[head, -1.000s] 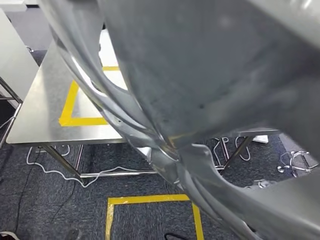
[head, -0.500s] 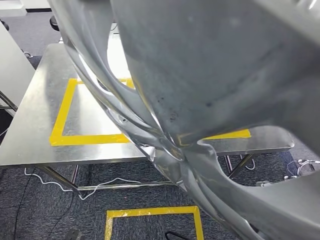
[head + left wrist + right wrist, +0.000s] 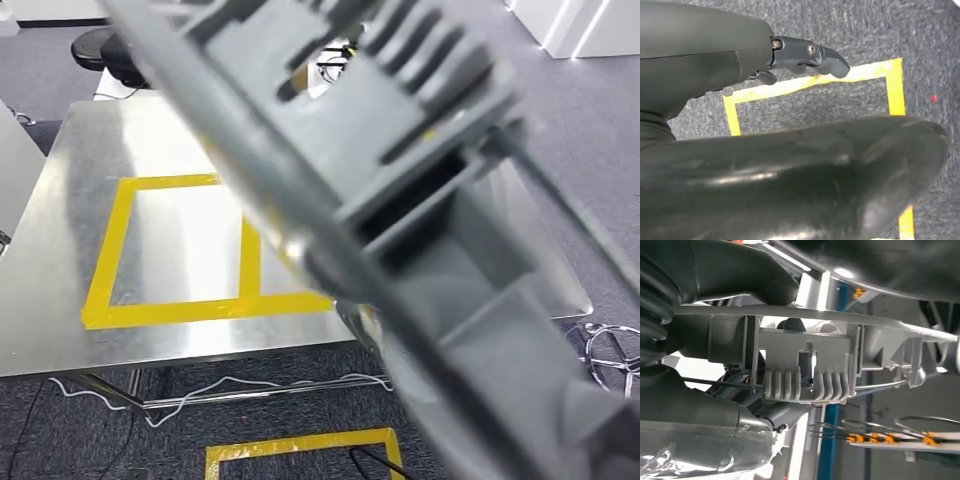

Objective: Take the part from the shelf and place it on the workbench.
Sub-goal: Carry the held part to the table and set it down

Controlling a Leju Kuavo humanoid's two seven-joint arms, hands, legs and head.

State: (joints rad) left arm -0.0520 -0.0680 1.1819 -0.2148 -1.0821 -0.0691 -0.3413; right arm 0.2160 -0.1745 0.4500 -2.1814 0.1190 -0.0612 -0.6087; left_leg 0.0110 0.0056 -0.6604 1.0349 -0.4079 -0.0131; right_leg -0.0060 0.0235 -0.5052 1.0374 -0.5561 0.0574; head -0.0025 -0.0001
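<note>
Gripping the grey part (image 3: 806, 365), the right hand's fingers (image 3: 734, 270) wrap it; left fingers (image 3: 817, 55) unclear.

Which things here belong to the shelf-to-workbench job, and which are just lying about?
Job:
grey part, carried in front of the head camera
steel workbench with its yellow tape outline
right hand on the part
left hand

Lying about:
white cable
black stool
floor tape

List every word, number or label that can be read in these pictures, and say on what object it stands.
None can be read.
The grey plastic part carries no visible print or label.
The steel workbench bears only a yellow tape outline, without writing.
The floor's yellow tape square is plain too.
</note>
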